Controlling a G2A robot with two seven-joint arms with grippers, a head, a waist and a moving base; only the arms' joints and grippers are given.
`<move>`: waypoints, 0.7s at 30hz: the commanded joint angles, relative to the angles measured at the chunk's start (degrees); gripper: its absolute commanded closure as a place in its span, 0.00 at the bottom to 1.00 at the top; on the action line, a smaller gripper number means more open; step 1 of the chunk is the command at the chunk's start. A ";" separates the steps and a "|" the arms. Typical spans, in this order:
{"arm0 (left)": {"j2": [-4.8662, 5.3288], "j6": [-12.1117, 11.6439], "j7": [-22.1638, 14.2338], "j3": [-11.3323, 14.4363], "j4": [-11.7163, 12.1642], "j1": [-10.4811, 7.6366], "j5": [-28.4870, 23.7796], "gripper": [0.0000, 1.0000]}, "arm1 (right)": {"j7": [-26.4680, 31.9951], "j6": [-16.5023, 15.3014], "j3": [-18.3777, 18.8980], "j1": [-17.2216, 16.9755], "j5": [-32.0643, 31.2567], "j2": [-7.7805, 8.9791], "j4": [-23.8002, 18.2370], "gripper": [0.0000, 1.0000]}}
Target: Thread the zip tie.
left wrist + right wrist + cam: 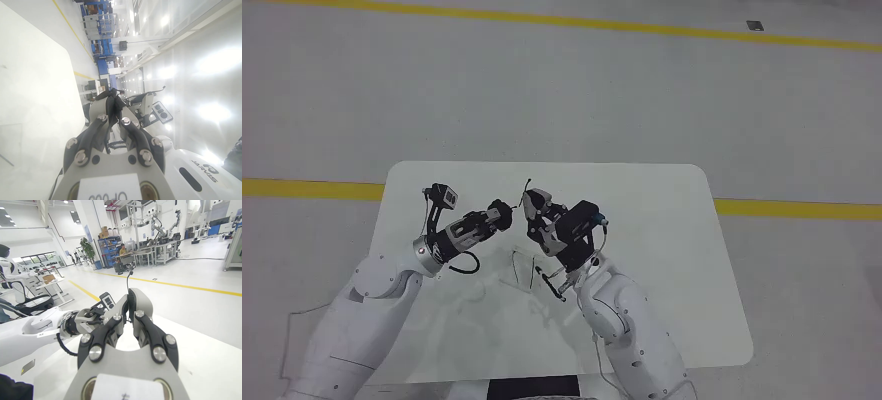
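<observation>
Zip tie, a thin black plastic strip (127, 281), stands upright out of the right gripper (129, 298); pads clamped on its lower length, small head uppermost; held up above the white rounded table (672, 300); left gripper (113, 98) just beside, fingers pressed together, cannot tell whether on anything. Risks, as judged: strip is slender and springy, so the tail may bend past the head's slot; grippers this near may knock together; loose pinch lets the strip twist.
</observation>
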 commanded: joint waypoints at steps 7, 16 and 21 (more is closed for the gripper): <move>0.02 0.18 2.12 0.79 -0.40 0.23 0.87 1.00 | -0.22 1.08 -0.27 0.26 0.07 0.05 0.13 1.00; -0.12 0.00 4.91 1.55 -0.53 0.21 1.58 1.00 | -1.34 5.04 -2.22 1.50 -2.43 0.07 1.92 1.00; -0.14 0.00 4.65 1.61 -0.61 0.11 1.32 1.00 | -1.68 6.28 -3.05 2.17 -2.67 0.09 2.91 1.00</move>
